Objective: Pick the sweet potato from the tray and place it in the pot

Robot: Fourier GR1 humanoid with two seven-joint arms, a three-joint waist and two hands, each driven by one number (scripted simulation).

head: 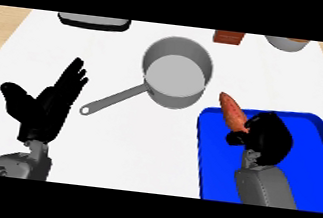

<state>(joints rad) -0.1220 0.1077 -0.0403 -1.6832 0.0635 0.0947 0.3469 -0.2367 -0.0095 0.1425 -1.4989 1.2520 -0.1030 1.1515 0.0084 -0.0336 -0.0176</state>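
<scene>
Orange-brown sweet potato (pixel 231 112) sits pinched in my right hand (pixel 269 138), fingers curled round its lower end; its tip pokes past the blue tray's (pixel 318 126) rim toward 11 o'clock. Grey pot (pixel 176 73) lies at 11 o'clock from that hand, handle trailing toward 8. I note left hand (pixel 44 108) at 9 o'clock, fingers spread, resting.

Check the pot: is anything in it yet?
Empty. The pot shows only its bare grey bottom; the sweet potato is outside it, in the right hand at the blue tray's far edge.
</scene>
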